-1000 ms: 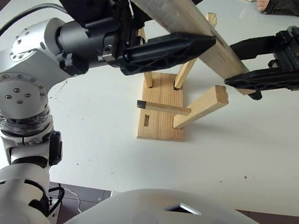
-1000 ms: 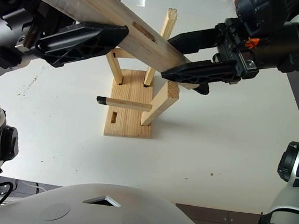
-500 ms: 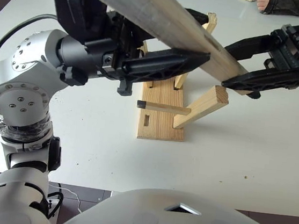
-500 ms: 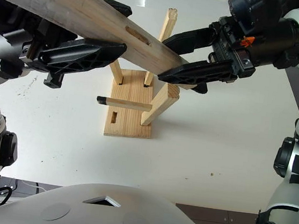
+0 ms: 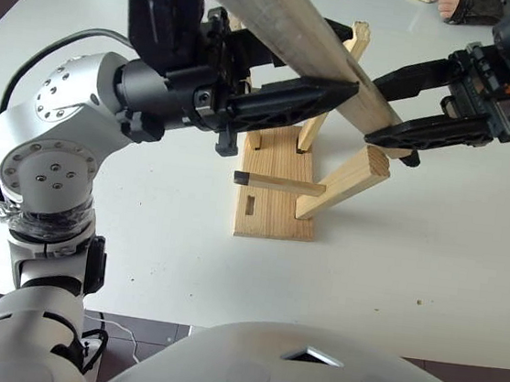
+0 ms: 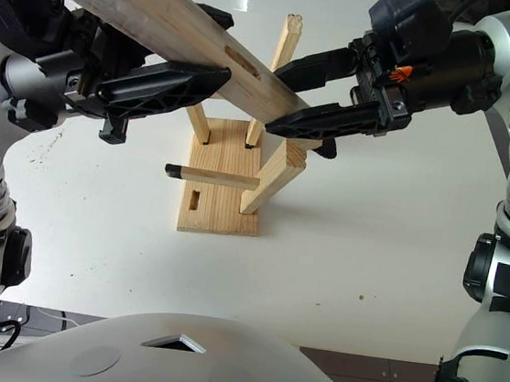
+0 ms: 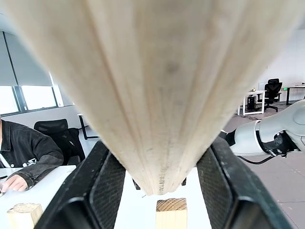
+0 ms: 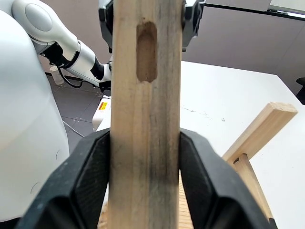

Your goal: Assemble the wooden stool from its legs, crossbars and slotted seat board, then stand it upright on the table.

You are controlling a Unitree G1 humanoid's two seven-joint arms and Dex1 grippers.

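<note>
A long leg point(image 5: 284, 15) is held aloft over the white table point(image 5: 432, 257), slanting down from the robot's left to its right. It is gripped at two places. The left gripper point(image 6: 223, 49) is clamped on its middle, and the right gripper point(image 5: 372, 108) is closed around its lower end. One oval slot point(image 8: 146, 50) is seen in its face between the two grips.

Below, one seat board point(image 5: 275, 216) lies flat on the table, with one open slot point(image 5: 251, 204) visible near its front edge. Three legs rise from it: a thick leg point(image 5: 348, 179) leaning at the right, two tall legs at the back. One crossbar point(image 5: 279, 184) with a dark tip juts sideways from the thick leg.

The long leg's upper end is cut off by the frame. One tall leg's middle is hidden behind the held piece, but the joints at the board can be made out.
</note>
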